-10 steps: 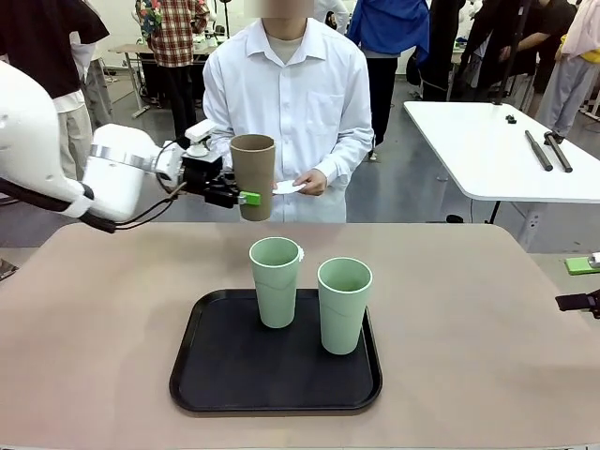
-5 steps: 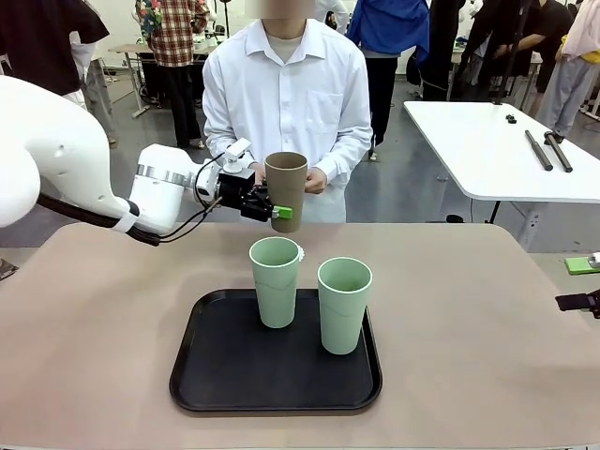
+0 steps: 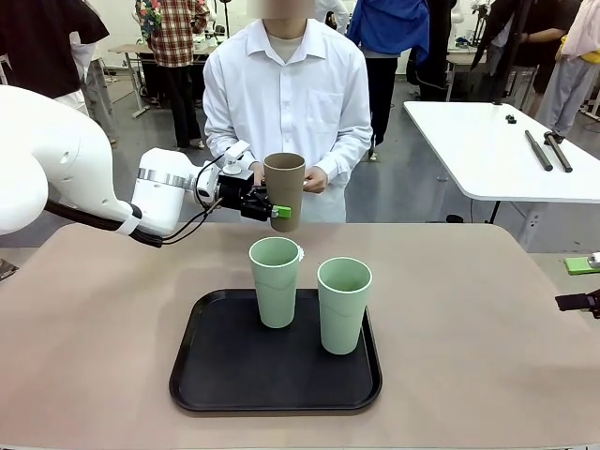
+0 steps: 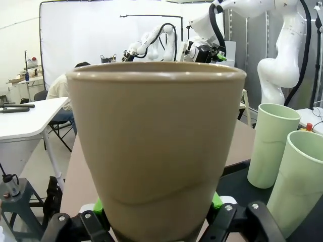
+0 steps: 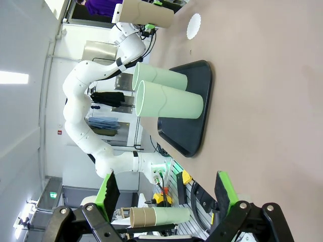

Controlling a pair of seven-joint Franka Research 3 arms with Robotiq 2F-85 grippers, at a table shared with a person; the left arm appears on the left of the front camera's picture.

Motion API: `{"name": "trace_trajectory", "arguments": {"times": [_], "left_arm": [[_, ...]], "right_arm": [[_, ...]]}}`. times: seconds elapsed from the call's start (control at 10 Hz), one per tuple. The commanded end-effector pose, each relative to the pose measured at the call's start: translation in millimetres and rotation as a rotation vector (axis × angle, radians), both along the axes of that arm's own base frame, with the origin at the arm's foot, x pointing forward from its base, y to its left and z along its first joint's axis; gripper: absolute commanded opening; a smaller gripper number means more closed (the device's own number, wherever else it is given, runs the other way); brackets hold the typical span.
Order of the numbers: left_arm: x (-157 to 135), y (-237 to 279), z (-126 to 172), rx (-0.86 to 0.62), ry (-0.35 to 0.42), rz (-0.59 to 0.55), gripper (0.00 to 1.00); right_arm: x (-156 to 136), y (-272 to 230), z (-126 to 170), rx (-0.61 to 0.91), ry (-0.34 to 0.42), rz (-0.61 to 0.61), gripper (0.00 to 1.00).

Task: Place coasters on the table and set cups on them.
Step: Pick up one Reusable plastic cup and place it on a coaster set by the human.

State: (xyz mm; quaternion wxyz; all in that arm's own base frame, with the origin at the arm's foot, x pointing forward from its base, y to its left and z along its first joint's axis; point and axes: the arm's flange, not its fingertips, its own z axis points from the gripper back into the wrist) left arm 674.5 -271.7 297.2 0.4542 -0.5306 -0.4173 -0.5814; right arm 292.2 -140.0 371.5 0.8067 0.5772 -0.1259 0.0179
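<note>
My left gripper (image 3: 269, 208) is shut on the lower part of the tan-brown cup (image 3: 284, 183), holding it upright in the air over the table's (image 3: 94, 319) far edge, just in front of the person's hands. In the left wrist view the cup (image 4: 156, 141) stands between the green pads (image 4: 217, 200). Two mint green cups (image 3: 276, 281) (image 3: 343, 305) stand on the black tray (image 3: 216, 375). One white coaster (image 5: 194, 26) lies on the table behind the tray, its edge peeking out (image 3: 300, 251) by the left green cup. My right gripper (image 5: 166, 189) is open and holds nothing, off at the table's right side.
The person in a white shirt (image 3: 291, 103) stands at the far edge, one hand (image 3: 315, 180) behind the tan cup. A white table (image 3: 487, 150) with black rods is at the back right. Bare tabletop lies left and right of the tray.
My left arm carried the tan cup to the right, toward the middle of the far edge, then held nearly still. The person's coaster is now hidden behind the cup.
</note>
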Motion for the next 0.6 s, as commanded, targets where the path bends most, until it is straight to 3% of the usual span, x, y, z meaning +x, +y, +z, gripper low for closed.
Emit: {"name": "trace_trajectory", "arguments": {"times": [0.0,0.5], "left_arm": [[-1.1,-3.6,1.8,-0.002,-0.008,-0.005,0.82],[-1.1,-3.6,1.8,-0.002,-0.008,-0.005,0.82]], "right_arm": [[1.8,-0.5,-0.5,0.012,-0.011,-0.007,1.0],[1.8,-0.5,-0.5,0.012,-0.011,-0.007,1.0]]}}
